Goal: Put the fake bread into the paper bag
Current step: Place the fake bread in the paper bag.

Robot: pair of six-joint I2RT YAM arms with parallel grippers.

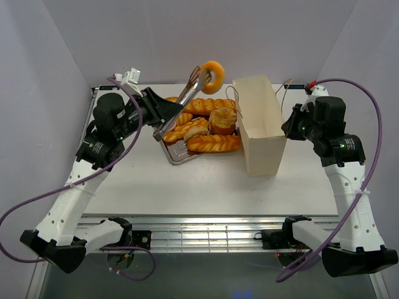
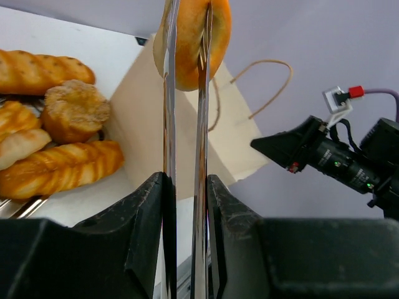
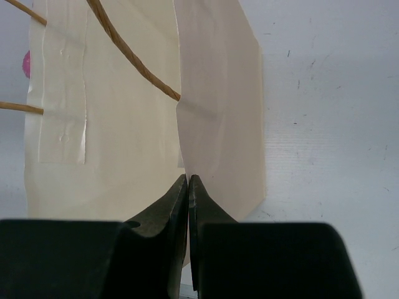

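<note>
My left gripper (image 1: 163,112) is shut on metal tongs (image 1: 187,99) that pinch a golden ring donut (image 1: 213,76), held high above the tray, just left of the paper bag (image 1: 262,128). In the left wrist view the tongs (image 2: 185,156) run up between my fingers (image 2: 149,212) to the donut (image 2: 187,43), with the bag (image 2: 156,124) behind. More fake bread lies on the tray: a braided loaf (image 1: 212,143), a round bun (image 1: 222,119) and twisted loaves (image 1: 187,131). My right gripper (image 1: 288,128) is shut on the bag's right wall (image 3: 124,112), with the jaws (image 3: 188,180) pressed together.
The silver tray (image 1: 177,157) sits on the white table left of the bag. The bag's string handles (image 3: 131,59) loop out on both its left and right sides. White walls close in the back and both sides. The right arm (image 2: 336,156) shows in the left wrist view.
</note>
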